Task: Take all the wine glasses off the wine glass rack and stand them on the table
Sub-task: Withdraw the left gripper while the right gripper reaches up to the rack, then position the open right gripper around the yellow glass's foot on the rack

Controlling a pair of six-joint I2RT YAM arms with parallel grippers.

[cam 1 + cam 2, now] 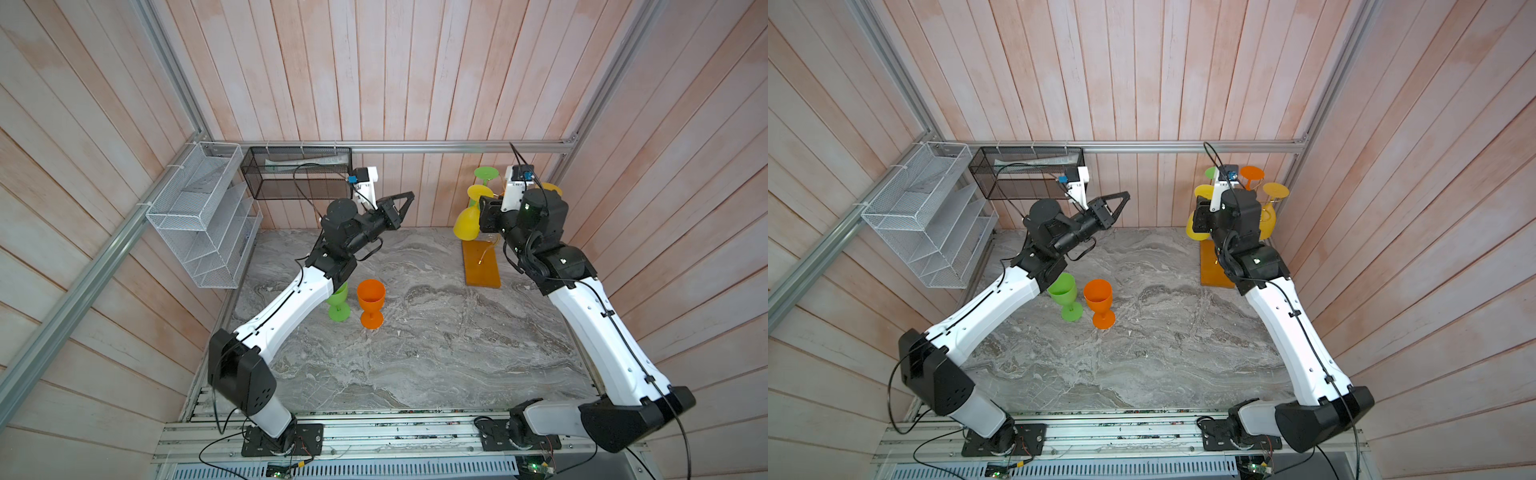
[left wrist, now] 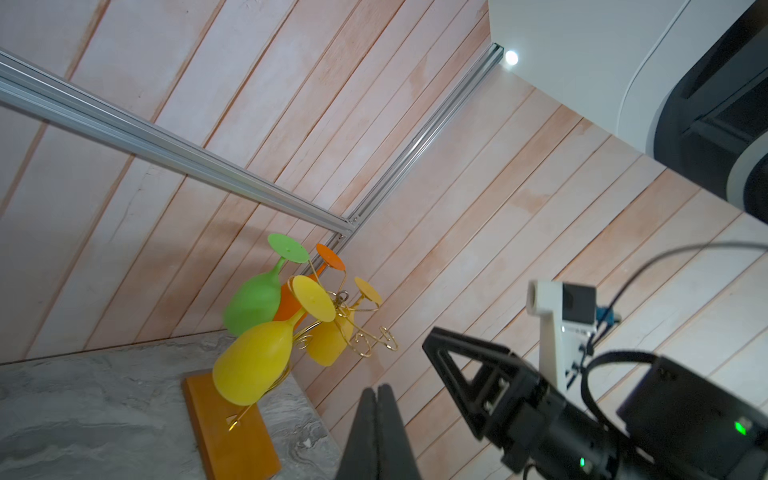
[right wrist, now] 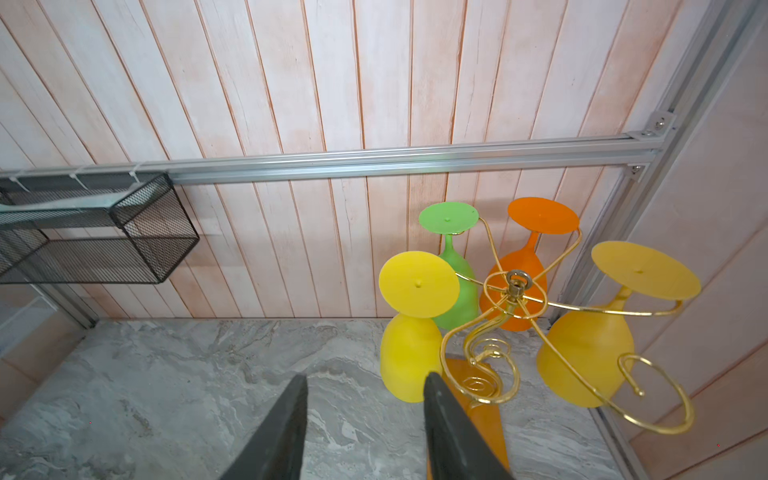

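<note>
The gold wire wine glass rack (image 3: 515, 286) stands on its orange-brown base (image 1: 482, 262) at the back right of the table. Upside down on its arms hang a green glass (image 3: 455, 291), an orange glass (image 3: 519, 274) and two yellow ones. The nearer yellow wine glass (image 3: 409, 357) (image 1: 465, 226) hangs just beside one finger of my right gripper (image 3: 368, 378), which is open and empty. My left gripper (image 2: 378, 388) (image 1: 409, 194) is shut and empty, raised over the back middle, well left of the rack (image 2: 232, 432).
A green glass (image 1: 337, 303) and an orange glass (image 1: 370, 301) stand upright on the marble table (image 1: 415, 353), partly under my left arm. A black mesh basket (image 1: 299, 172) and a white wire basket (image 1: 199, 216) hang on the walls. The wall corner is close behind the rack.
</note>
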